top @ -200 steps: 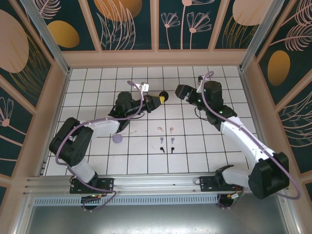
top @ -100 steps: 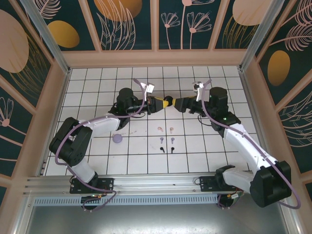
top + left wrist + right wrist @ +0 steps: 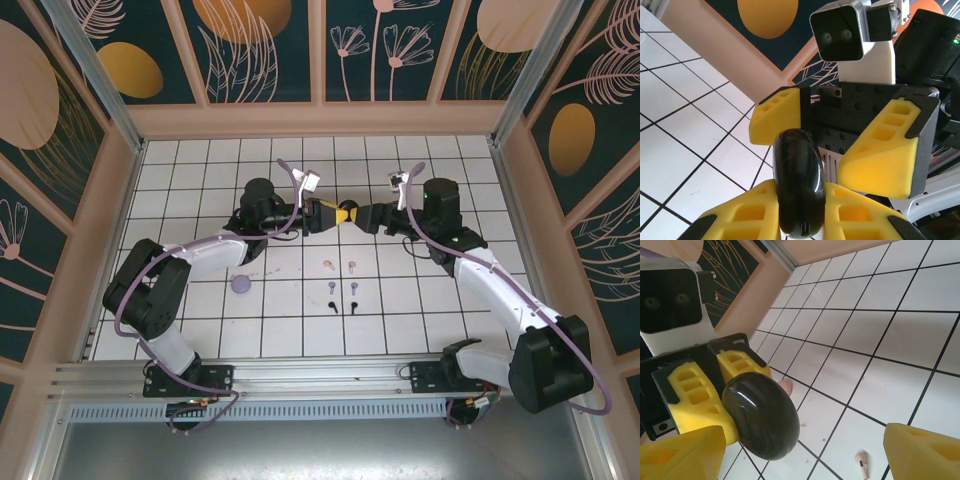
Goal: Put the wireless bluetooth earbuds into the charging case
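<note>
My left gripper (image 3: 338, 213) is shut on the glossy black charging case (image 3: 799, 180), held closed and on edge above the tiles. My right gripper (image 3: 364, 214) faces it nose to nose and is open. Its yellow fingers (image 3: 884, 159) stand to either side of the case (image 3: 762, 415) without touching it. The earbuds lie on the tiles below in three pairs: pale pink (image 3: 352, 265), lilac (image 3: 353, 288) and black (image 3: 353, 307). One pink earbud (image 3: 861, 463) shows between the right gripper's fingers, and another pink one (image 3: 785, 386) peeks from behind the case.
A round lilac object (image 3: 241, 284) lies on the tiles left of the earbuds, near the left arm. Peach walls (image 3: 320, 118) close in the tiled floor on three sides. The arms' mounting rail (image 3: 320, 375) runs along the near edge.
The left gripper has swung the case round to point right. The right gripper has turned and moved left until its open fingers flank the case.
</note>
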